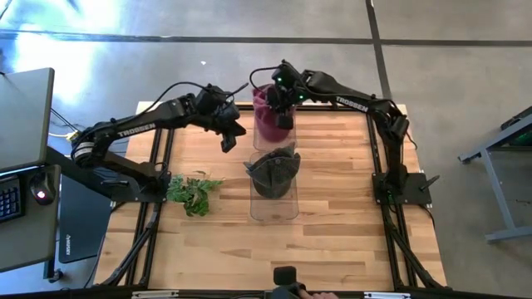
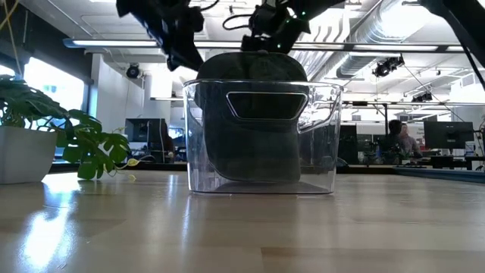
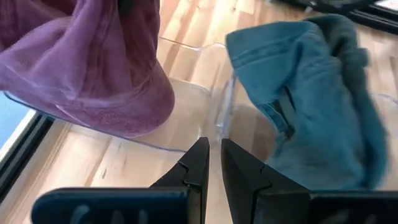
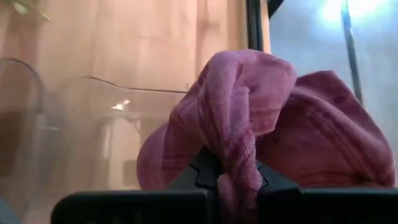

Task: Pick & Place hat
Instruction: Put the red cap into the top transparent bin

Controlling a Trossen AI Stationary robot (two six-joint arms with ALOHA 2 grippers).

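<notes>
A maroon hat [image 1: 268, 123] [image 3: 93, 68] [image 4: 286, 118] hangs bunched from my right gripper [image 1: 284, 105] [image 4: 236, 183] over the far one of two clear bins [image 1: 259, 143]. Its lower part reaches below that bin's rim; I cannot tell whether it touches the bottom. A dark teal hat [image 1: 274, 172] [image 2: 250, 129] [image 3: 311, 99] lies crumpled in the near clear bin [image 1: 274, 208]. My left gripper [image 1: 228, 141] [image 3: 215, 160] hovers shut, left of the bins and holding nothing. In the low view the near bin hides the maroon hat. My right gripper pinches a bunched fold of the maroon hat's cloth [image 4: 239, 143] between its two fingers, coming from above and pointing down. Several layers are gathered there. The rest of the hat hangs and spreads below and beyond the fingers, slack.
A small potted plant [image 1: 193, 193] [image 2: 45, 129] stands on the table's left side. A laptop and mouse [image 1: 25, 108] sit on a stand beyond the left edge. The two bins stand end to end along the table's middle; bare wood [image 1: 332, 191] lies to their right.
</notes>
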